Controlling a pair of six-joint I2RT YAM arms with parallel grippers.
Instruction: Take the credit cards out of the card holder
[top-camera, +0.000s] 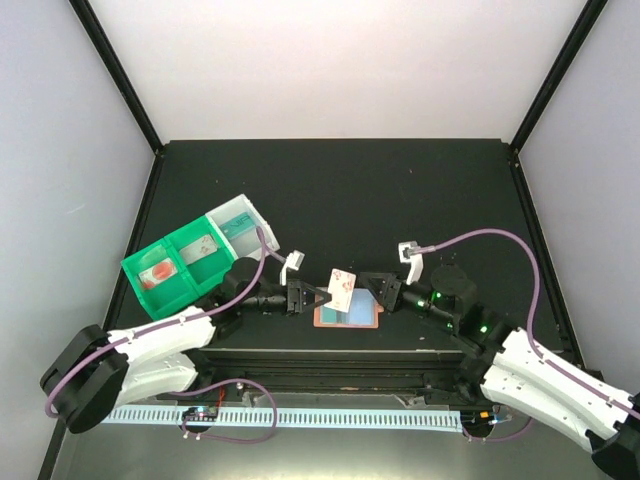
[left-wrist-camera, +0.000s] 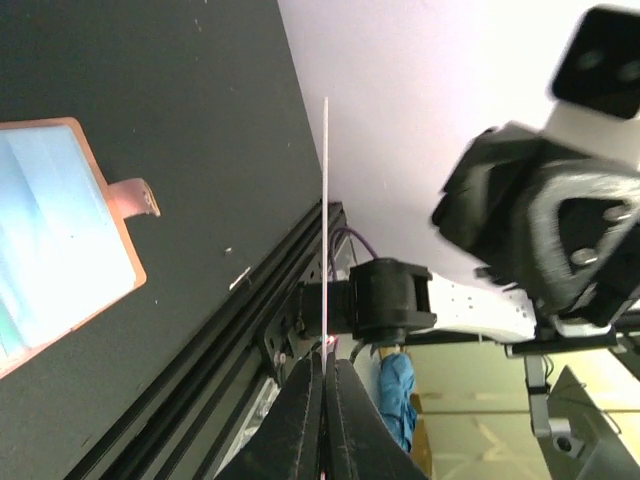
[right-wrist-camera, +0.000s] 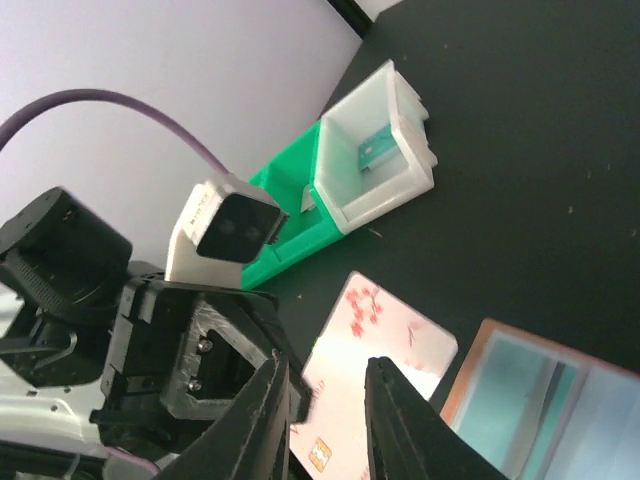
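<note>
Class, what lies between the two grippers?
A pale card, pinched by the left gripper and facing the right gripper, over the card holder; the top view shows it.

We find the left arm (top-camera: 165, 345) stretched low and inward from its base, wrist rolled, its jaws pressed tight on one edge of a credit card (top-camera: 341, 288) that juts out beyond them. The right arm (top-camera: 545, 380) reaches in from the opposite side, its jaws a little apart, pointing at the left jaws from close by.
</note>
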